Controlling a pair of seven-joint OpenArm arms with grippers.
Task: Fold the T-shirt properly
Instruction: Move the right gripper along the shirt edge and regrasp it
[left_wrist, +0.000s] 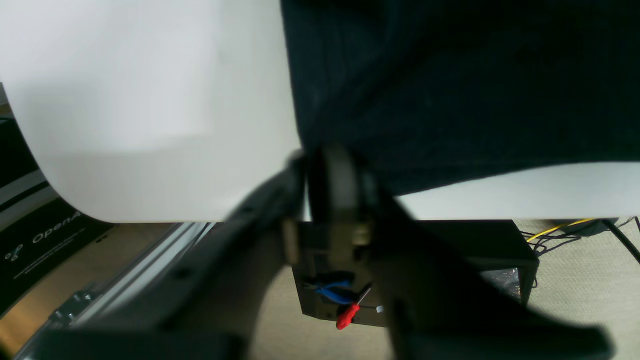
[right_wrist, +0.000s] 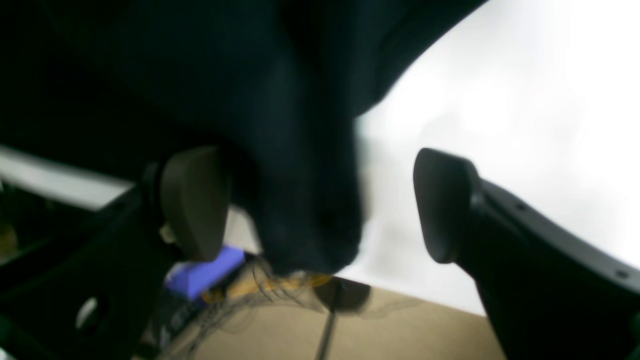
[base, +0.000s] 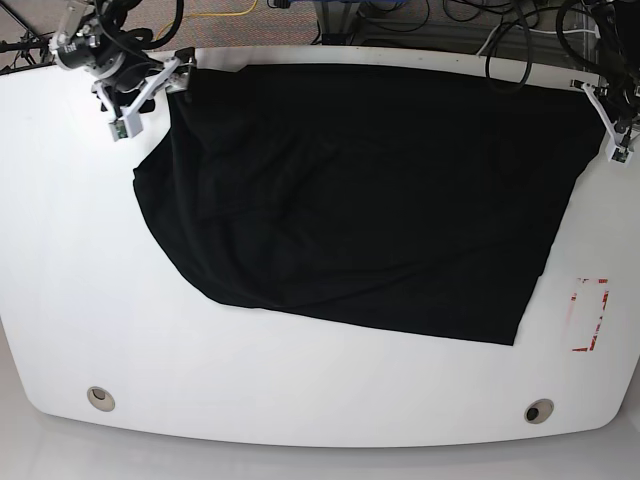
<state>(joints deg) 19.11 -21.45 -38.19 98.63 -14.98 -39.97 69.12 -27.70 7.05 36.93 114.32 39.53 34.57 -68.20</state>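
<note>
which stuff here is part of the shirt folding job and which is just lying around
Part of the job:
- T-shirt, spread on the white table
- left hand at one far corner
- right hand at the other

Just lying about:
- red-handled screwdriver and blue-handled pliers below the table edge
- red marking on the table

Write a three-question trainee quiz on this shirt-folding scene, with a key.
1. True or false: the T-shirt is folded into a neat small rectangle.
2. Which gripper has its fingers spread wide with cloth hanging loose between them? A. left gripper B. right gripper
3. Fill in: the red markings on the table lie near the side of the ____ arm.

Key:
1. False. It lies spread out across the table.
2. B.
3. Left.
</note>
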